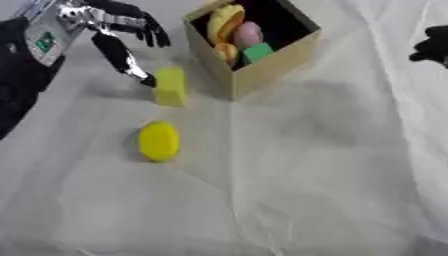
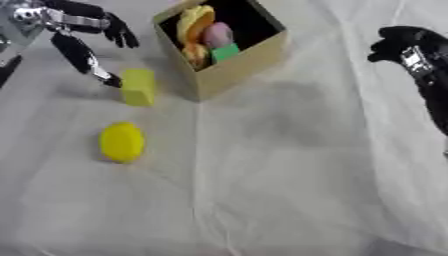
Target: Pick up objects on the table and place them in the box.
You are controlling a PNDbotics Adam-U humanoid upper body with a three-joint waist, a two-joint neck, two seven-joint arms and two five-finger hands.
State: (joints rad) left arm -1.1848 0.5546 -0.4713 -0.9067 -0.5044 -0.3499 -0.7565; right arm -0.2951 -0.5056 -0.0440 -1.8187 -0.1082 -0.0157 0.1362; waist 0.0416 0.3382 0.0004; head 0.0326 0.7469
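Note:
A yellow block (image 1: 171,86) stands on the white cloth just left of the cardboard box (image 1: 271,60). My left hand (image 1: 118,27) hovers at its upper left, open, with the thumb tip touching or nearly touching the block's left edge and the fingers spread above. A round yellow object (image 1: 158,141) lies nearer to me on the cloth. Inside the box are a yellow-orange item (image 1: 224,22), a pink item (image 1: 248,34) and a green cube (image 1: 258,52). My right hand (image 2: 404,42) hangs at the right edge, away from everything, fingers open and holding nothing.
A wrinkled white cloth (image 1: 289,175) covers the table, with wide open room at the middle and front. The box stands tilted in the view at the back centre.

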